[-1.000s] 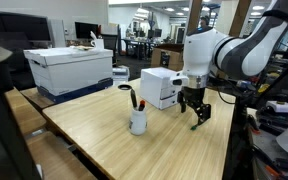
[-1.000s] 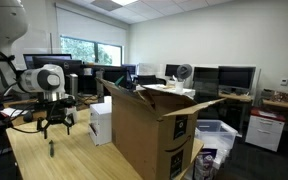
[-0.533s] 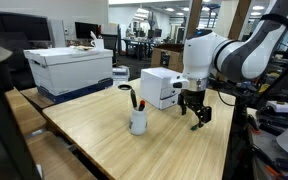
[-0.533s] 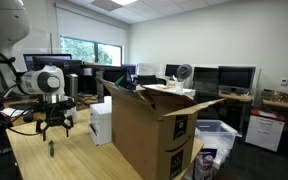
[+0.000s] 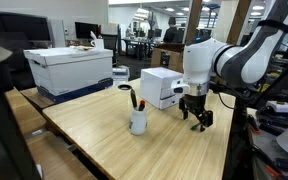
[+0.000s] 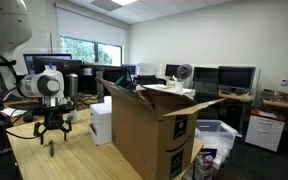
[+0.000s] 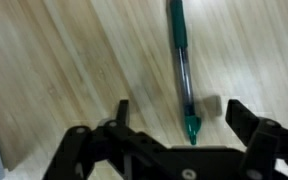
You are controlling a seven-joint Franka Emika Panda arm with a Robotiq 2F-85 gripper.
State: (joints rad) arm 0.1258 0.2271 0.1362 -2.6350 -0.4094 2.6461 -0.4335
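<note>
Green pen [image 7: 180, 60] is lying on the wooden tabletop [image 7: 64, 60], centre frame, between released fingers [image 7: 246, 120]; straddling its barrel squarely is looking wise.

- The pen [image 7: 181, 70] under my wrist camera is dark green at both ends, with a clear greyish barrel between.
- The table [image 7: 54, 60] I'm working over is pale wood with a fine streaked grain.
- My gripper [image 5: 196, 116] is black, and the arm [image 5: 212, 58] above it is white.
- The mug [image 5: 138, 123] is white.
- The big cardboard box [image 6: 144, 135] reads brown with black print.
</note>
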